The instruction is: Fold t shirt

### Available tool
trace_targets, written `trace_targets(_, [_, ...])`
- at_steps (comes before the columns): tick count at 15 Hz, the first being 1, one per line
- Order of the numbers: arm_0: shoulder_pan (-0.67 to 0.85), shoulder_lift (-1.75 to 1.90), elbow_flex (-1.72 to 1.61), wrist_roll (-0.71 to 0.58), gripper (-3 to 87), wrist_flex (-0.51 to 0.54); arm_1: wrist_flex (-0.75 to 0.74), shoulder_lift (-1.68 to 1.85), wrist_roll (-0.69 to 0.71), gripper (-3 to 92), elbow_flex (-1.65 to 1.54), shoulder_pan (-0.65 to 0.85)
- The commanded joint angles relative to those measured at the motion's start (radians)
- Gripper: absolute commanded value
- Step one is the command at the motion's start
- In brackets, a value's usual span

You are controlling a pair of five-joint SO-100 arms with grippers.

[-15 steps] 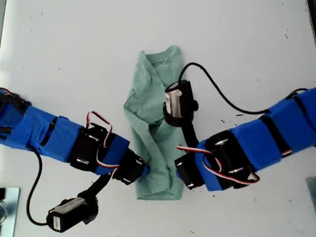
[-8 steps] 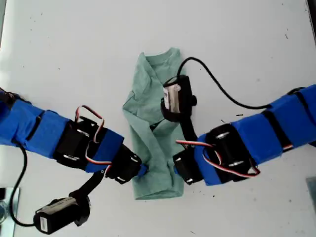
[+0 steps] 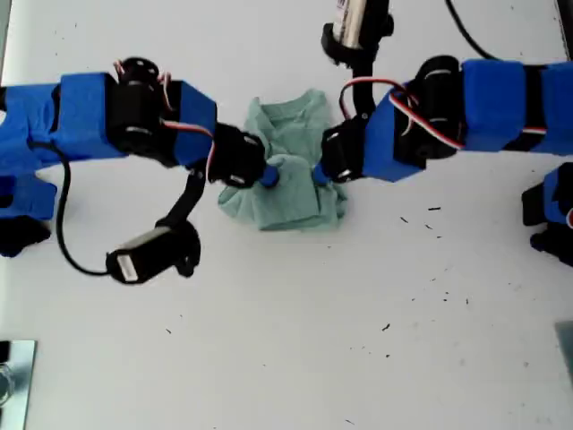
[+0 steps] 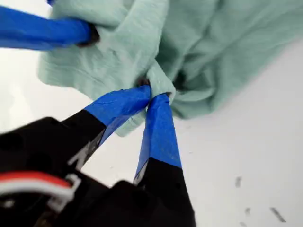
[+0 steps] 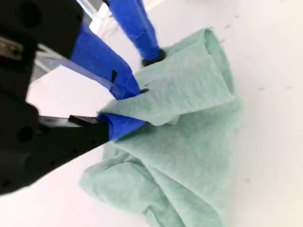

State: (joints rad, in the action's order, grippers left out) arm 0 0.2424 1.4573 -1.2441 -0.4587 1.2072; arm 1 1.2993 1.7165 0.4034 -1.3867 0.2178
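The pale green t shirt point(image 3: 288, 204) lies bunched near the top middle of the white table point(image 3: 286, 340), its round neck point(image 3: 288, 106) toward the exterior view's top. Two blue arms reach in from the exterior view's left and right. Their grippers point(image 3: 269, 176) point(image 3: 320, 173) meet over the cloth. My first gripper point(image 4: 154, 92) is shut on a raised fold of the t shirt point(image 4: 227, 47), with the other gripper's finger point(image 4: 47, 28) close by. My second gripper point(image 5: 135, 106) is shut on a doubled edge of the t shirt point(image 5: 189, 156), near the first gripper's finger point(image 5: 139, 33).
A black wrist camera point(image 3: 148, 255) on a cable hangs beside the arm at the exterior view's left, another point(image 3: 358, 18) sits at the top edge. Small dark specks point(image 3: 434, 209) dot the table. A shiny object point(image 3: 11, 376) sits in the exterior view's bottom-left corner.
Both arms swung toward the exterior view's top, carrying the shirt's lower part up over the rest. The shirt went from a long strip to a short bunched heap.
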Motion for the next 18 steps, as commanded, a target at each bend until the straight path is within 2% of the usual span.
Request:
trace_targets(1, [0.155, 0.012, 0.011, -0.051, -0.2, 0.012, -0.048, 0.064, 0.08, 1.2, -0.011, 0.132])
trace_targets(2, [0.204, 0.008, 0.014, -0.064, -0.2, 0.02, -0.044, 0.031, 0.121, 1.2, 0.029, 0.178])
trace_targets(3, [0.252, 0.008, 0.018, -0.075, -0.2, 0.025, -0.049, -0.011, 0.193, 5.6, 0.092, 0.224])
trace_targets(4, [0.291, 0.008, 0.018, -0.075, 6.3, 0.025, -0.041, -0.074, 0.264, 35.7, 0.163, 0.268])
trace_targets(5, [0.321, 0.002, 0.025, -0.084, 23.1, 0.02, -0.04, -0.123, 0.304, 45.2, 0.199, 0.313])
trace_targets(8, [0.367, -0.031, 0.025, -0.117, 29.5, 0.017, -0.066, -0.118, 0.25, 33.3, 0.16, 0.405])
trace_targets(11, [0.403, -0.054, 0.023, -0.118, 32.3, 0.025, -0.009, -0.078, 0.244, 32.7, 0.135, 0.434])
trace_targets(12, [0.428, -0.052, 0.02, -0.129, 30.8, 0.023, 0.005, -0.037, 0.239, 32.6, 0.084, 0.443])
trace_targets(16, [0.541, -0.227, 0.066, -0.318, 25.0, -0.038, -0.026, 0.199, 0.225, 29.0, -0.176, 0.454])
trace_targets(18, [0.555, -0.253, 0.089, -0.359, 24.3, 0.032, -0.06, 0.298, 0.213, 27.0, -0.29, 0.443])
